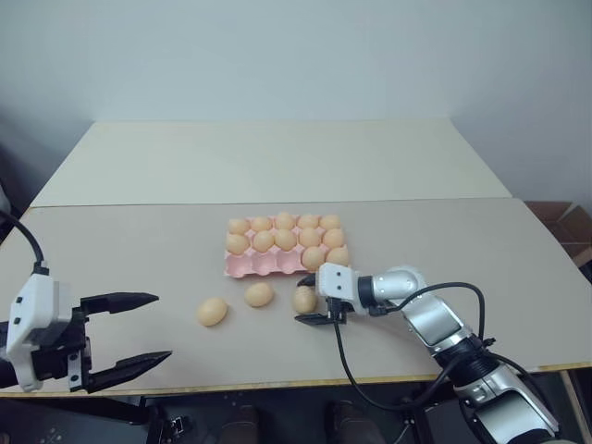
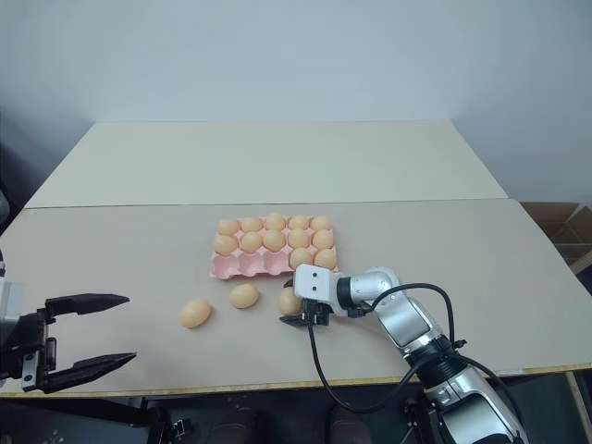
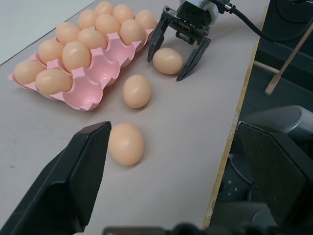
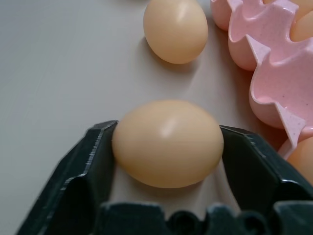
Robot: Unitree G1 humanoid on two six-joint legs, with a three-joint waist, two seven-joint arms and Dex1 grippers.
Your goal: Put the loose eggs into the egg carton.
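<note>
The pink egg carton [image 1: 255,265] lies at the middle of the table and holds several eggs; its front row has empty cups. Three loose eggs lie in front of it. My right gripper [image 1: 303,302] reaches in from the right, and its two fingers press both sides of the rightmost egg [image 4: 167,143], which still rests on the table just beside the carton's front corner. The other two loose eggs [image 1: 259,295] [image 1: 212,312] lie to its left. My left gripper [image 1: 162,326] hovers open near the table's front left, well away from the eggs.
A second pale table [image 1: 277,157] adjoins the far side. The table's front edge [image 1: 277,381] runs close below the loose eggs. A cardboard box [image 1: 566,225] stands on the floor at the far right.
</note>
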